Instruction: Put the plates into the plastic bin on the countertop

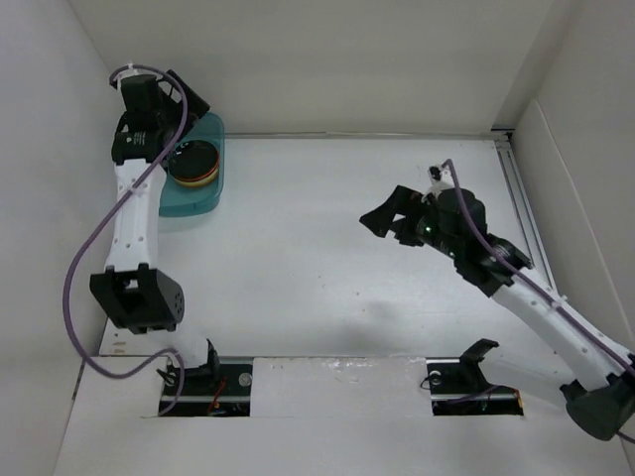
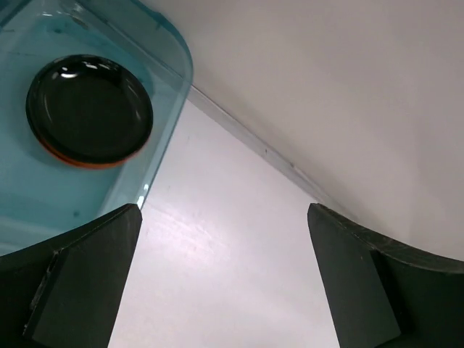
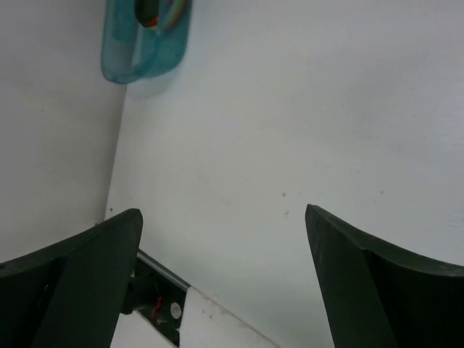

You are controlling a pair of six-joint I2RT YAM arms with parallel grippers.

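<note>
The translucent teal plastic bin stands at the back left of the white countertop. Inside it lies a stack of plates, a glossy black one on top with an orange rim showing under it. In the left wrist view the black plate rests in the bin, up and to the left of my fingers. My left gripper hangs open and empty by the bin's far end. My right gripper is open and empty above the middle right of the countertop. From there the bin looks far off.
White walls close in the left, back and right sides. A metal rail runs along the right wall. The arm bases sit in dark cut-outs at the near edge. A purple cable loops beside the left arm.
</note>
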